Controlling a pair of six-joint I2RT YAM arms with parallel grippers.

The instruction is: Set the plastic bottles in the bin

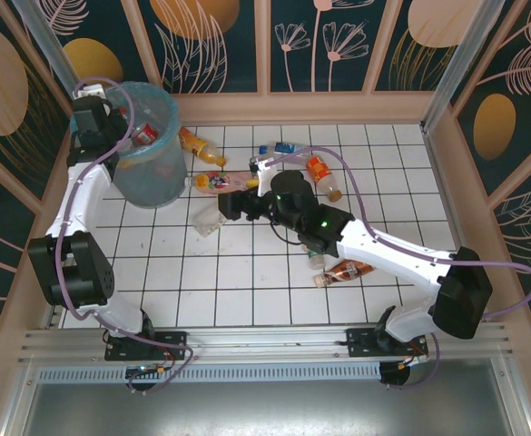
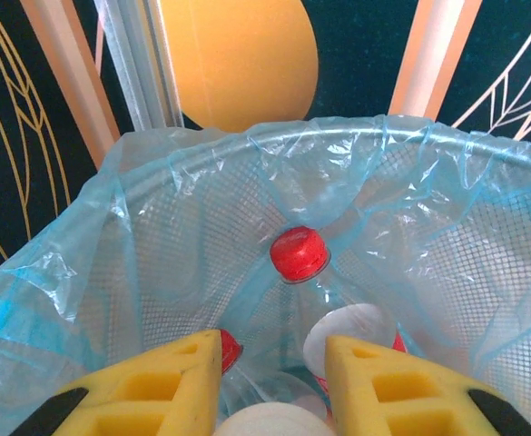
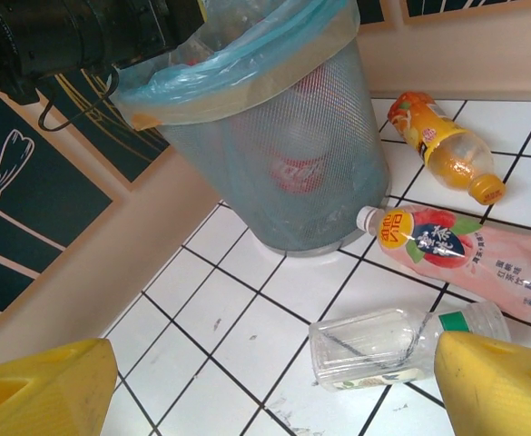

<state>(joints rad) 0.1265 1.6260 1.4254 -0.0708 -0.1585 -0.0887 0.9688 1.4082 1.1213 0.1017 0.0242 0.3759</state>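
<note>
Plastic bottles lie loose on the white-tiled counter [image 1: 247, 282], most of them just right of the bin [image 1: 161, 186], which stands in the far left corner. Nearest the bin's foot lie an orange juice bottle [image 3: 447, 150], a pink-labelled bottle [image 3: 469, 254] with a white cap, and a crumpled clear bottle [image 3: 401, 345] with a green band, all on their sides. Farther right are a blue-labelled bottle [image 1: 283, 147] and an orange-labelled bottle [image 1: 322, 177]. A brown-labelled bottle [image 1: 347, 270] lies just beside the right arm [image 1: 383, 247], which crosses the counter and half hides another bottle under it.

The bin is a round grey-blue mesh bucket, lined with a thin, wrinkled light-blue bag [image 2: 138, 227] folded over its rim. Inside, a red-capped bottle [image 2: 299, 254] stands neck up against the liner. A red label shows through the mesh in the right wrist view, and lower down are pale round shapes I cannot identify.

The left end effector [image 2: 274, 350] hangs over the bin's mouth. Its yellow fingers are a little apart, with something pale and rounded between them at the lower edge; I cannot tell whether it is grasped. The right end effector [image 3: 270, 386] is released, its yellow fingers spread wide high over the tiles, and the clear bottle lies between them, nearer the right one.
</note>
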